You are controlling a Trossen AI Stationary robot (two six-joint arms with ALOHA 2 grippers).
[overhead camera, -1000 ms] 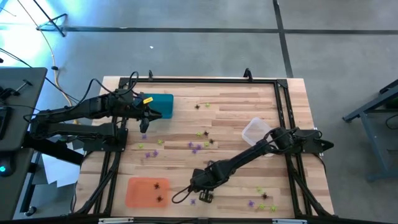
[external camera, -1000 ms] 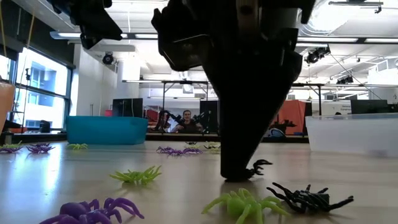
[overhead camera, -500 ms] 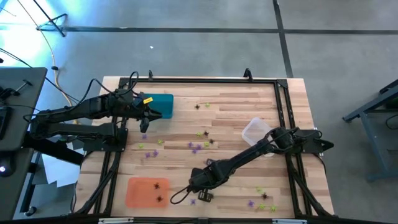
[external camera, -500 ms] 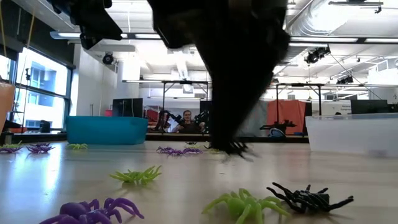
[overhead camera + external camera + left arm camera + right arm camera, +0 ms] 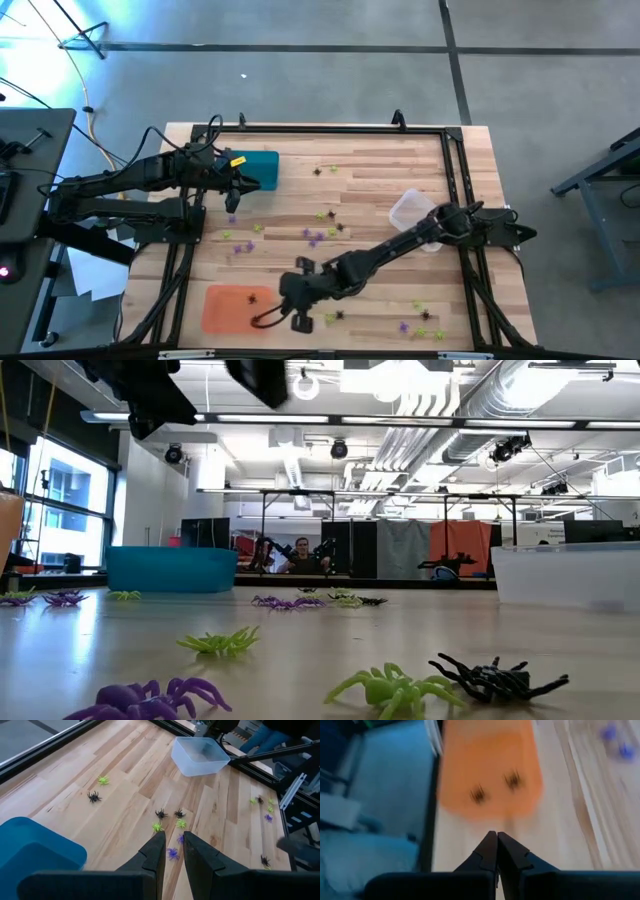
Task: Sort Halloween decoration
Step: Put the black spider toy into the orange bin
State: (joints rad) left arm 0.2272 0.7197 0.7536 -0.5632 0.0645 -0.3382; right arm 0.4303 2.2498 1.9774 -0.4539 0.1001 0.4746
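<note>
Wooden table (image 5: 380, 180): three trays are set on it. A teal tray (image 5: 258, 166) is placed at the far left, an orange tray (image 5: 225, 310) at the near left, a clear tray (image 5: 410, 210) toward the right.

Plastic spiders, black, yellow-green and purple: most are scattered loose over the tabletop. A cluster (image 5: 320, 228) is found at the middle, a second group (image 5: 425, 325) near the front right edge, a few (image 5: 238, 240) on the left. Two black spiders (image 5: 495, 787) are seen inside the orange tray.

Right gripper (image 5: 497, 842): held above the table just beside the orange tray's right edge, its fingers pressed together. Whether a spider is pinched between the tips cannot be told.

Left gripper (image 5: 171, 849): held up beside the teal tray, fingers a narrow gap apart, nothing seen between them.

A person (image 5: 300, 555) is seated in the room beyond the table.
</note>
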